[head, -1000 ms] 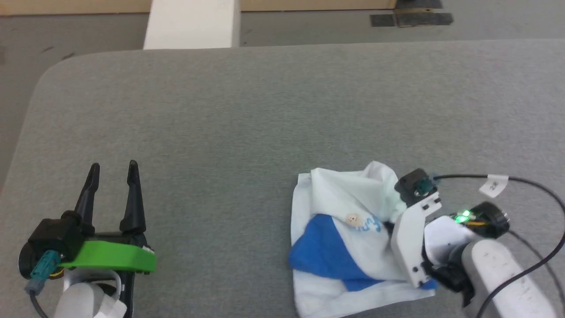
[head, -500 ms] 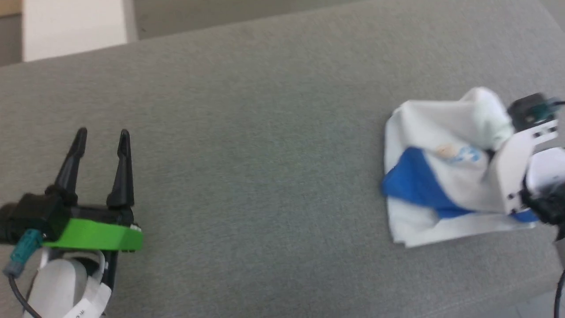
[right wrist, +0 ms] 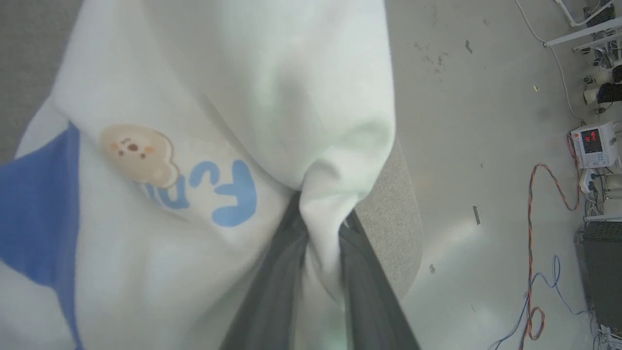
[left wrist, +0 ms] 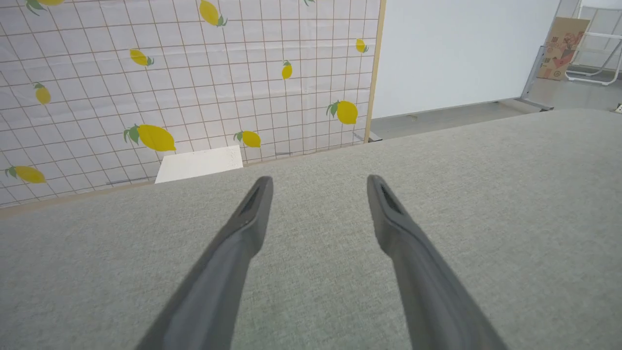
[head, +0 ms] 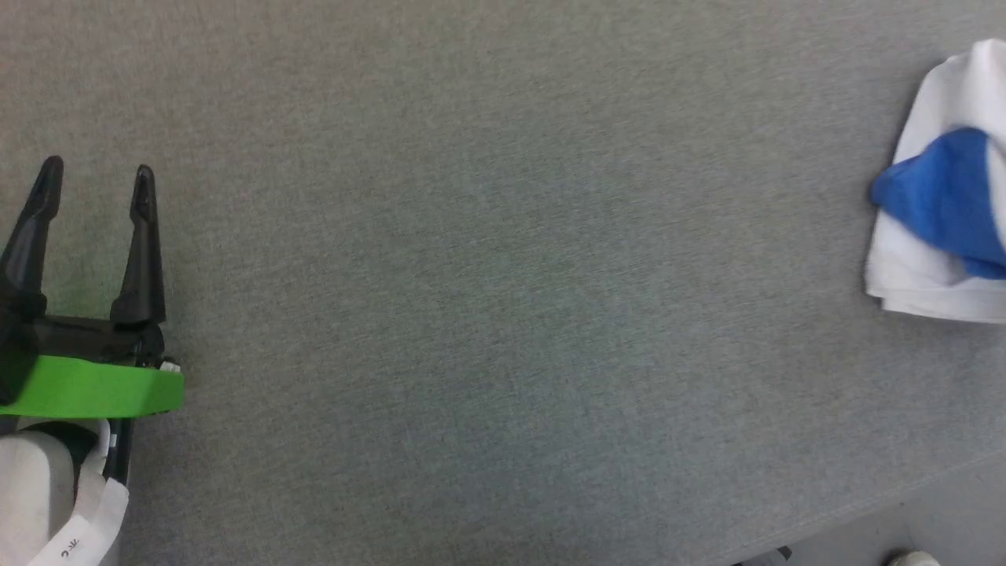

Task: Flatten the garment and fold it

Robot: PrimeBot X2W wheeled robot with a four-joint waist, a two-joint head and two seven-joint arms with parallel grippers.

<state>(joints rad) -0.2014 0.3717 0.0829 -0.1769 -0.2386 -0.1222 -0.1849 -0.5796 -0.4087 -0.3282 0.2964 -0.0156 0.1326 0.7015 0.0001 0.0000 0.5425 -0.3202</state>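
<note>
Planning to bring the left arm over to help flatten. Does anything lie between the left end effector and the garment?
Nothing visible does. In the head view, bare grey table stretches from the open left end effector to the garment at the right edge. The right end effector is shut on a white fold.

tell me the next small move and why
Probably let go of the pinched fold by the table's right side and draw the open tool away. The right tool is shut on a white fold of the shirt, which lies bunched close to the table's edge, with floor just beyond. The left tool is open over bare table far off, so it cannot yet help spread it.
</note>
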